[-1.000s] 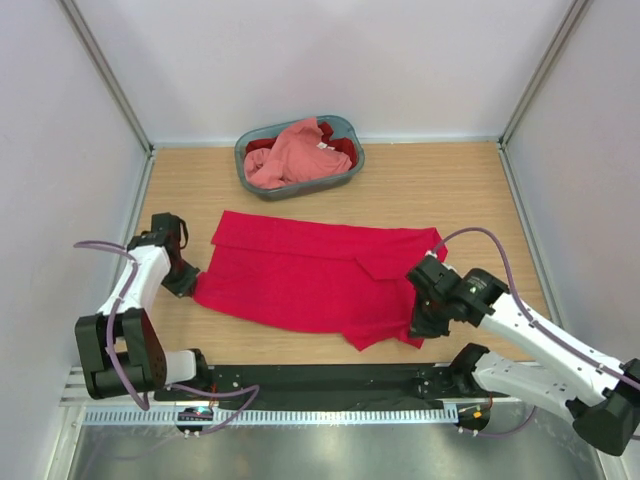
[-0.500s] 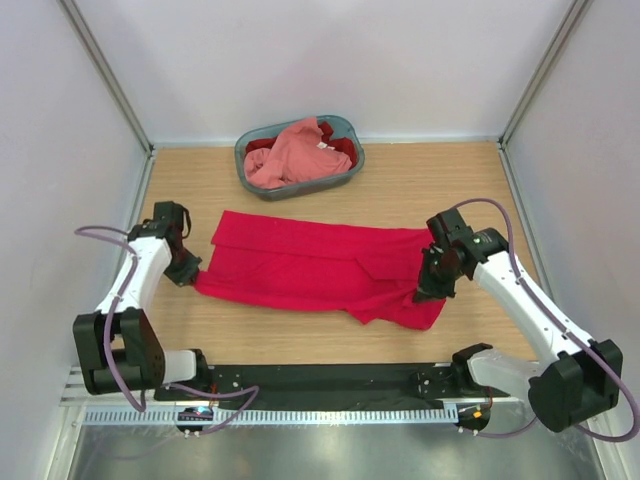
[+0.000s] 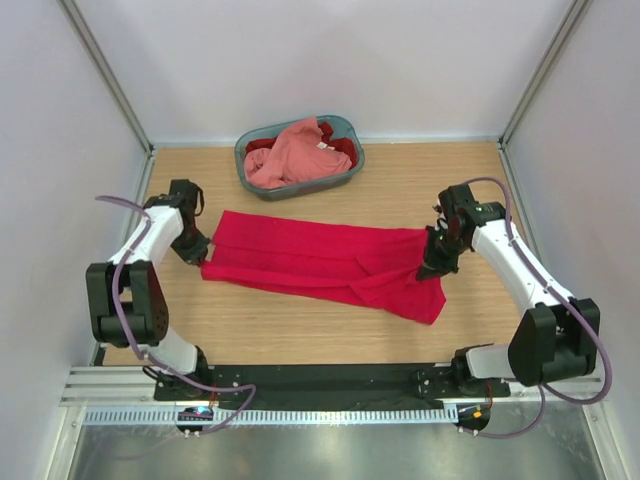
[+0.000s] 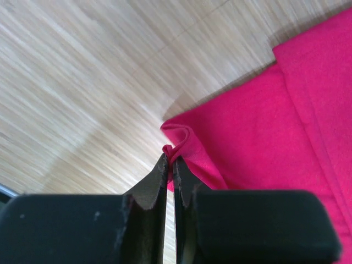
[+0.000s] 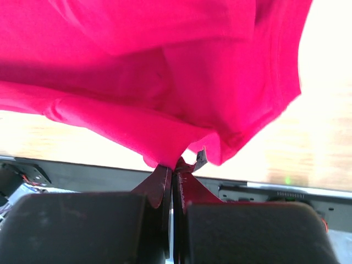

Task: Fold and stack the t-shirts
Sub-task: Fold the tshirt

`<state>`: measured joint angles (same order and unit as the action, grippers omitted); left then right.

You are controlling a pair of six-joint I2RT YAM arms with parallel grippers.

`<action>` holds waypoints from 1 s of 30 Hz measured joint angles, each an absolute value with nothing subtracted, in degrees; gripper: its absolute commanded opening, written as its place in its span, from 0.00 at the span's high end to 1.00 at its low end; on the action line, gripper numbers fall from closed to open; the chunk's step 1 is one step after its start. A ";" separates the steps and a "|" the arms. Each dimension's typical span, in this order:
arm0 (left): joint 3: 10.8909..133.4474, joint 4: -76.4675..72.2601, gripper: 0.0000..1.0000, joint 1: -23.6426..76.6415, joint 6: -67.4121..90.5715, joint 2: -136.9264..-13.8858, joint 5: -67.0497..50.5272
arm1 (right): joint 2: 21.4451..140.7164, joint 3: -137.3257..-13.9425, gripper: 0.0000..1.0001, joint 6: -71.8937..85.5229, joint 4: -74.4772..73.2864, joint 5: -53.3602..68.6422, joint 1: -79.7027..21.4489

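A bright crimson t-shirt [image 3: 310,262] lies folded into a long band across the middle of the wooden table. My left gripper [image 3: 200,252] is shut on its left corner, and the left wrist view shows a small pinch of crimson t-shirt [image 4: 264,137] at the left gripper [image 4: 170,157] tips. My right gripper [image 3: 433,269] is shut on the right end. In the right wrist view the crimson t-shirt [image 5: 165,66] hangs lifted from the right gripper [image 5: 174,164], a dark grey tag beside the jaws. A salmon pink t-shirt [image 3: 290,150] and a darker red t-shirt [image 3: 343,146] lie crumpled in the basket.
The grey-blue oval basket [image 3: 300,190] stands at the back centre of the table. White walls with metal posts close in the left, right and back. A black rail [image 3: 320,380] with the arm bases runs along the near edge.
Both grippers moved away from the near edge, carrying the crimson shirt's near hem over toward the far side. The shirt is now a narrower band.
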<state>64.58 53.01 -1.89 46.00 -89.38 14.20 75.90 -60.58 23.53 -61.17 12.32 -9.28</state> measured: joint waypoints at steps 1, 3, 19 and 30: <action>65.28 53.19 0.93 -1.89 45.98 -90.59 14.20 | 76.73 -61.23 0.99 23.24 -60.90 12.58 -9.04; 66.89 53.10 0.94 -1.89 45.82 -92.95 14.17 | 78.11 -62.08 0.99 22.79 -59.92 13.10 -8.54; 76.29 53.19 0.94 -0.71 44.60 -104.57 13.89 | 87.66 -65.73 0.99 22.17 -55.33 14.74 -5.52; 81.23 53.91 0.93 0.40 44.45 -107.90 13.87 | 90.17 -66.78 0.99 22.17 -54.35 14.74 -3.38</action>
<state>81.23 53.91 0.40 44.45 -107.90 13.87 90.17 -66.78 22.17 -54.35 14.74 -3.38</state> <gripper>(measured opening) 0.069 0.035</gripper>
